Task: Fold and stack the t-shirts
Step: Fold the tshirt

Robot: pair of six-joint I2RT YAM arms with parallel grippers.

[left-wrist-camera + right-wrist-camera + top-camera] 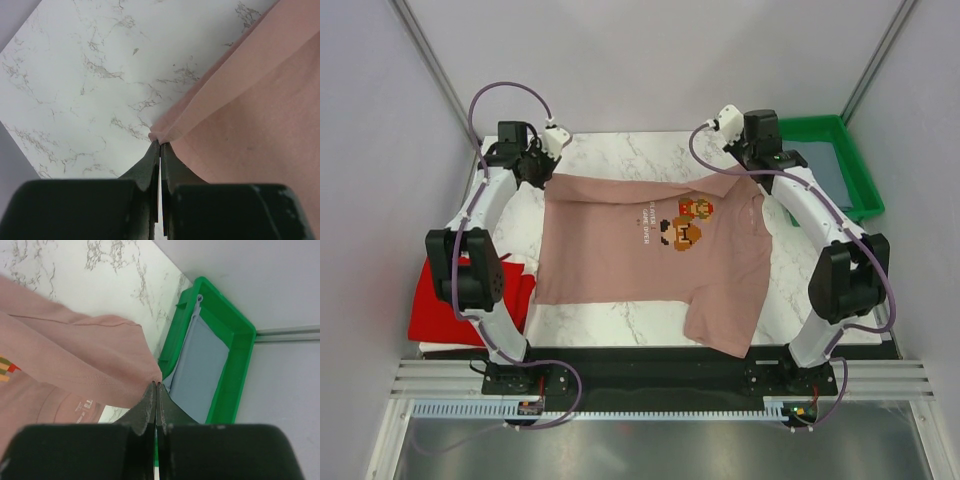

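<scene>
The dusty-pink t-shirt [650, 255] with a brown-orange chest graphic [685, 222] lies spread on the marble table, its near right part hanging over the front edge. My left gripper [542, 172] is shut on its far left corner; in the left wrist view the fingertips [160, 142] pinch a fold of the pink cloth [260, 110]. My right gripper [752, 168] is shut on the far right corner, where its tips [156, 385] nip the pink fabric [75, 355]. A bright red t-shirt [440, 305] lies at the table's left edge. A slate grey-blue t-shirt [200, 365] rests in the tray.
A green plastic tray [860, 185] stands at the far right, beside the right gripper, its rim [230, 385] close to the fingertips. Bare marble table [620, 150] shows beyond the pink shirt and at its near left [600, 325]. Grey walls enclose both sides.
</scene>
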